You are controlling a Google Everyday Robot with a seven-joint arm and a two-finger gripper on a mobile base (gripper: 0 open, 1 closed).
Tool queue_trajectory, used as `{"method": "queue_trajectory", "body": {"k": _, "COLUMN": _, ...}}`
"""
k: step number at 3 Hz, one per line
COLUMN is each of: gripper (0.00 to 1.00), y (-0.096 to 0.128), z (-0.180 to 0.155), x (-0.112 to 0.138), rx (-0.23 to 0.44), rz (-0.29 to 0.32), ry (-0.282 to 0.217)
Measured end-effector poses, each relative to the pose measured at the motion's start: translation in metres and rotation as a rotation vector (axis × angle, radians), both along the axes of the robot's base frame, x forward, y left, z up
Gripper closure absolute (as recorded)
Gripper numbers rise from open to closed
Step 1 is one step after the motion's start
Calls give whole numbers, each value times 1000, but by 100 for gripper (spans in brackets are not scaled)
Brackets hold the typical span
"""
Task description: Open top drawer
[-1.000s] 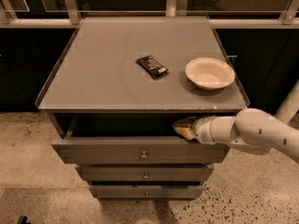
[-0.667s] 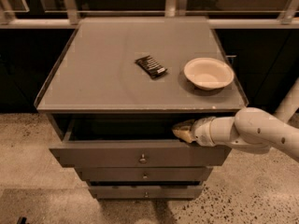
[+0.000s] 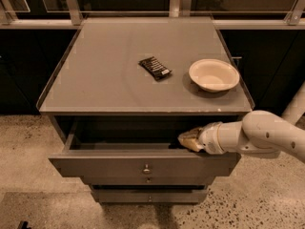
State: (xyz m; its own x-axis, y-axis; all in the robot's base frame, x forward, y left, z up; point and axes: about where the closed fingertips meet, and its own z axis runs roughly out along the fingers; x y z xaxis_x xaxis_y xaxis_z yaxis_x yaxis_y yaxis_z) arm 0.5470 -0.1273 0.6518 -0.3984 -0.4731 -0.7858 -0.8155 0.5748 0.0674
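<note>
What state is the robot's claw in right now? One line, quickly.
Claw: inside the open top drawer, on its right side, just behind the front panel; whether it is open or closed cannot be told.

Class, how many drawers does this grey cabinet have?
3, stacked: the top drawer, pulled open, with the hand inside its right side; the middle drawer and the bottom drawer beneath it.

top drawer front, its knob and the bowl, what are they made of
The top drawer: looks like grey painted metal or laminate, matte, no glare. Its knob: probably metal, small bright glint. The bowl: cream, smooth, ceramic or plastic, unclear. The claw sits over the open drawer's right side, behind its front.
</note>
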Motion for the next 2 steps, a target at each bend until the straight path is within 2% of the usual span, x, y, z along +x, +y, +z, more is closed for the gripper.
{"method": "queue_trajectory", "body": {"k": 1, "gripper": 100, "y": -7, "z": 0, "x": -23, "rx": 9, "rz": 37, "ry": 65}}
{"method": "queue_trajectory", "body": {"k": 2, "gripper": 100, "y": -7, "z": 0, "x": -23, "rx": 9, "rz": 37, "ry": 65}}
